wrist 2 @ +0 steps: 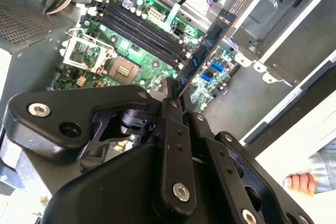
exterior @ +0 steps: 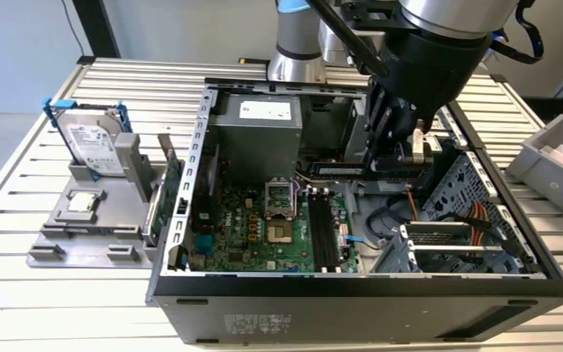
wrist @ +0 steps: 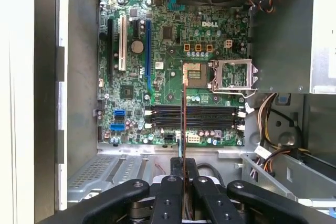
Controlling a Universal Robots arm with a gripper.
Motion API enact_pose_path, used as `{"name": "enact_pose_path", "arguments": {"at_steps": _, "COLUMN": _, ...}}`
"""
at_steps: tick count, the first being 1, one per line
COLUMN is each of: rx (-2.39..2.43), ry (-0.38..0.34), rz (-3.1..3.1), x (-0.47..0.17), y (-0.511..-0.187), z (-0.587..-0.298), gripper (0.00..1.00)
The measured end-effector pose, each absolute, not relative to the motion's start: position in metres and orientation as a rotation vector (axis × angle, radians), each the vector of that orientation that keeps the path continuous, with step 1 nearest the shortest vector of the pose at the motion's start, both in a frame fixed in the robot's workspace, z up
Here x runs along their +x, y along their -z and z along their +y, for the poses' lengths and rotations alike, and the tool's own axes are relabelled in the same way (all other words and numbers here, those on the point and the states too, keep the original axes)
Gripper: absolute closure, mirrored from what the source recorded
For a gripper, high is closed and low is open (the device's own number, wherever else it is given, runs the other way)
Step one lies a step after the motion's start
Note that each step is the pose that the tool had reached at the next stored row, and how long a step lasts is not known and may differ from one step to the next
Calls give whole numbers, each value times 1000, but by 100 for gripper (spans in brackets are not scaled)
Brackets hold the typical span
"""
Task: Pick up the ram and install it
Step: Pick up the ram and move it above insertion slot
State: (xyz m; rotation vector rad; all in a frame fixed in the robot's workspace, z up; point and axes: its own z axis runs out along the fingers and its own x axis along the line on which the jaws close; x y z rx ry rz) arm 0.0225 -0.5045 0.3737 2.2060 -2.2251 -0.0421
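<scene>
- Ram, a dark-blue stick, is pinched near its middle by the gripper, whose fingers we see closed tight on it in both wrist views
- We find the ram held in the air inside the open computer case, above the motherboard and touching none of it
- Below it lie the black memory slots, running crosswise to the stick, beside the CPU socket
- Farther off, at the exterior view's left, a hard drive in a blue bracket stands upright on a grey fixture outside the case
</scene>
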Motion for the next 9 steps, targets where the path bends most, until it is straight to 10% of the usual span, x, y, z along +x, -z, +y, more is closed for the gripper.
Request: {"name": "enact_pose_path", "arguments": {"at_steps": 9, "rx": 2206, "ry": 42, "rz": -2225, "x": 29, "y": -374, "z": -503, "gripper": 100}}
